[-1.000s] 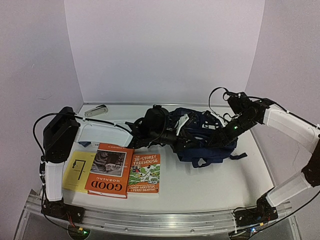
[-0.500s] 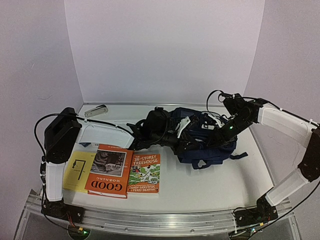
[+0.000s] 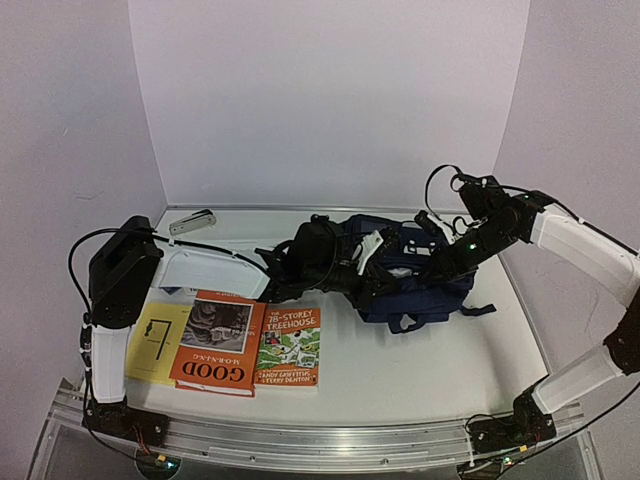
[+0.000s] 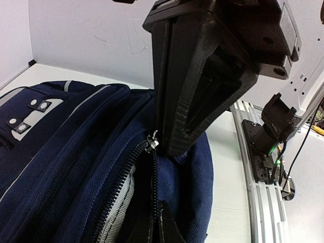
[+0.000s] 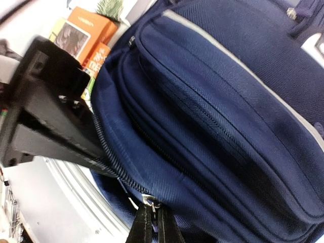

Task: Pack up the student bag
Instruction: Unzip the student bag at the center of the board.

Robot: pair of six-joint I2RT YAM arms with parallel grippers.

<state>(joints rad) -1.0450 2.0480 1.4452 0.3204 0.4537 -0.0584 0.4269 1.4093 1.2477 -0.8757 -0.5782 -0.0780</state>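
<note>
My right gripper (image 5: 152, 211) has its jaws pressed together on the zip pull (image 5: 149, 200) at the lower end of one of the student bag's (image 5: 217, 106) zip lines. I read that as the hold needed to drag the zip along and open a compartment. The left gripper (image 4: 171, 148) is likewise closed tight, its tips set on the zip's edge, well short of the metal slider at the right gripper. It looks pinched on the fabric edge there, though I can't make out exactly what sits between the jaws. I take it as the anchor that stops the soft bag sliding when the other arm pulls. The bag lies on its side across the middle and right of the counter (image 3: 400, 380), closer to the far edge than the near one, spanning the gap between the two arms. As far as I can judge, nothing is packed yet. The orange book (image 3: 215, 345), the treehouse book (image 3: 290, 348) and a yellow book (image 3: 152, 340) lie flat side by side by the near-left corner, apart from the bag and within the left arm's reach. A small pale grey object (image 3: 192, 222) rests by the far-left corner.
</note>
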